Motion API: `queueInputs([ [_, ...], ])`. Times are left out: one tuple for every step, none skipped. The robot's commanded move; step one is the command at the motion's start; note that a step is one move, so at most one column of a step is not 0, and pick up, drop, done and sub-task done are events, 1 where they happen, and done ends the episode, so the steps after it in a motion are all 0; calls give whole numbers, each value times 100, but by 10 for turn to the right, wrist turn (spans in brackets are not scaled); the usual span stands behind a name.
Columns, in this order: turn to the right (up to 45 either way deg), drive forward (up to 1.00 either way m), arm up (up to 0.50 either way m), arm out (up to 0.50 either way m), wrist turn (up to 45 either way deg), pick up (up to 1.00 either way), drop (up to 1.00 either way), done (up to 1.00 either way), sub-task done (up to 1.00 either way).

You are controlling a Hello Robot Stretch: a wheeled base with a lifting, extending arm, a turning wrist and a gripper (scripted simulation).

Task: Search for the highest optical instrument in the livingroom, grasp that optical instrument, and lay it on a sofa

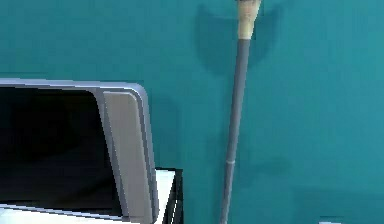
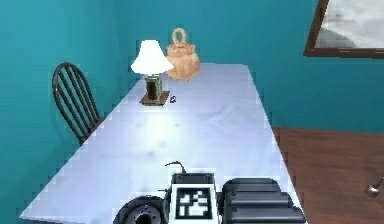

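Observation:
A small dark thing (image 2: 172, 98) lies on the long pale blue table (image 2: 215, 130), just right of a lamp (image 2: 152, 70) with a white shade; its shape is too small to name. At the arm side view's bottom edge the arm's end shows a white marked square (image 2: 197, 203). Right of that square is the gripper's dark body (image 2: 146, 211), low over the near end of the table. I cannot make out its far end, so I cannot tell whether it holds anything.
A tan rounded vessel with a loop handle (image 2: 182, 58) stands at the table's far end. A dark wooden chair (image 2: 75, 95) sits at its left side and a framed picture (image 2: 350, 28) hangs top right. Ahead are a grey-framed screen (image 1: 75, 150) on a white stand and a grey pole (image 1: 236, 110) against the teal wall.

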Motion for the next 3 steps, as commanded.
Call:
queueInputs([
  [0,0,0,22,0,0,0,0,0],
  [0,0,0,0,450,0,0,0,0],
  [0,0,0,0,450,0,0,0,0],
])
